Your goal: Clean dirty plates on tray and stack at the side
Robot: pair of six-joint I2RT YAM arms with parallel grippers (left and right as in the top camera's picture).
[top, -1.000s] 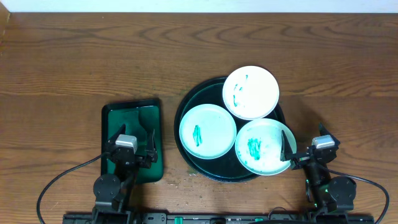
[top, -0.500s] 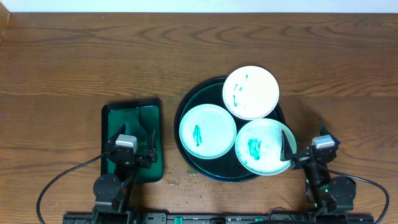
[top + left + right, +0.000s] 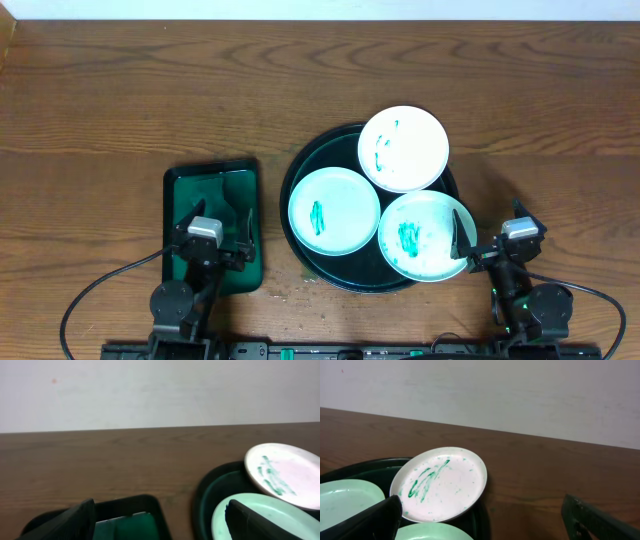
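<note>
The tray [image 3: 345, 270] is dark green-black. The 12 o'clock plate [image 3: 403, 148] is white with thin green streaks. The 9 o'clock plate [image 3: 334, 211] and 5 o'clock plate [image 3: 422, 236], mint-tinged, carry denser green smears. The table [image 3: 150, 90] is brown with wavy grain, and the rectangular tray [image 3: 213, 166] is green.

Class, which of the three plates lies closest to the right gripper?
The plate at the tray's near-right edge; the right gripper reaches over its rim, the other two lie farther off.
</note>
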